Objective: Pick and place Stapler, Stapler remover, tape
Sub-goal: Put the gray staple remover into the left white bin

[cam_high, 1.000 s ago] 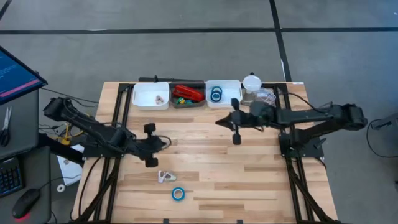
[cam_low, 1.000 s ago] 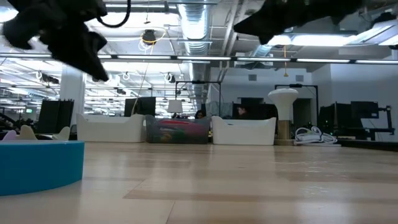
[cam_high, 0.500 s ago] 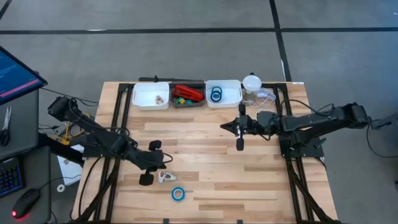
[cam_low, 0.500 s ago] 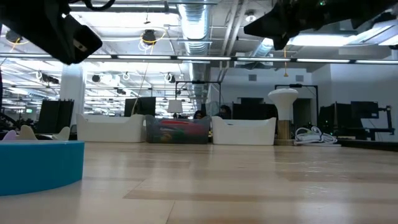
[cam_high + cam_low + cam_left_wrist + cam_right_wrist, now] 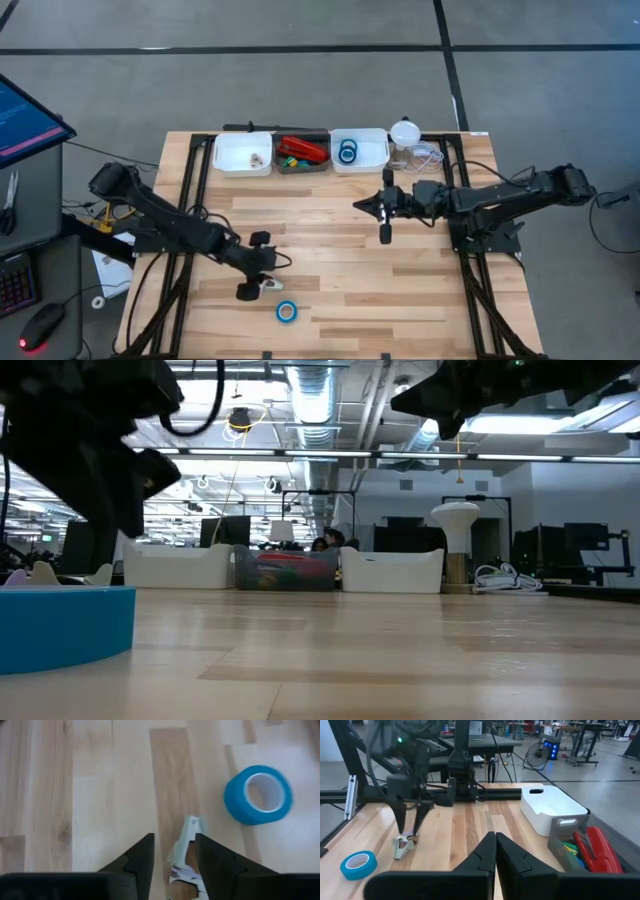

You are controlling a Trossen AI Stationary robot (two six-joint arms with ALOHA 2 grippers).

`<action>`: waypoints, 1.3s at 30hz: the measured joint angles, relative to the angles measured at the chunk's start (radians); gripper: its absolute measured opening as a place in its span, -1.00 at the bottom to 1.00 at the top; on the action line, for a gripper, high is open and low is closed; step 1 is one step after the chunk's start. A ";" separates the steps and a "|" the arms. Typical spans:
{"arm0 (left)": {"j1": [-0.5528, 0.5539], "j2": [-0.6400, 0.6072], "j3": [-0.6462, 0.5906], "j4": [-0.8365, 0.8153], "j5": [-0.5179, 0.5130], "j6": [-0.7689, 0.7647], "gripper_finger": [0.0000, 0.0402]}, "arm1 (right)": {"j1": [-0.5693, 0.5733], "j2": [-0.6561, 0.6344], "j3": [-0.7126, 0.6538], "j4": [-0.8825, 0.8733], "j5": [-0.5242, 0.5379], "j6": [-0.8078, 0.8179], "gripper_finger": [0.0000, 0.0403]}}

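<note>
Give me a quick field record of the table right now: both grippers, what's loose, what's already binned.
left gripper: open, fingers straddling the staple remover
right gripper: shut, empty, hovering mid-table
loose tape: flat on the table near the front edge, beside the staple remover
stapler: in the dark middle bin
binned tape: in the right white bin
left white bin: holds one small item, too small to identify

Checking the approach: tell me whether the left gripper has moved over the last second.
Yes. The left gripper moved away from the bins toward the table's near edge, now over the staple remover.
</note>
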 joint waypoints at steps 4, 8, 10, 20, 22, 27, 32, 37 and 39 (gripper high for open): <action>0.005 0.051 0.000 0.005 0.000 -0.038 -0.27 | 0.016 0.000 0.000 0.000 0.000 0.000 -1.00; 0.007 0.088 0.000 0.008 0.017 -0.057 -0.24 | 0.031 0.000 0.000 -0.001 0.000 -0.007 -1.00; 0.007 0.099 -0.001 0.016 0.030 -0.060 -0.24 | 0.035 0.000 0.000 -0.001 0.000 -0.009 -1.00; 0.011 0.129 -0.001 0.029 0.073 -0.081 -0.36 | 0.037 0.000 0.000 -0.002 0.001 -0.011 -1.00; 0.011 0.133 -0.001 0.030 0.073 -0.081 -0.41 | 0.037 0.000 0.000 -0.002 0.001 -0.011 -1.00; 0.011 0.133 -0.002 0.033 0.062 -0.079 -0.65 | 0.037 0.000 0.000 -0.005 0.002 -0.011 -1.00; 0.011 0.131 -0.001 0.041 0.057 -0.080 -0.96 | 0.037 0.000 0.000 -0.007 0.002 -0.011 -1.00; 0.010 0.131 0.000 0.037 -0.001 -0.052 -0.99 | 0.037 0.000 0.000 -0.013 0.002 -0.011 -1.00; 0.012 0.131 0.000 0.037 -0.036 -0.026 -0.99 | 0.037 0.000 0.000 -0.016 0.002 -0.011 -1.00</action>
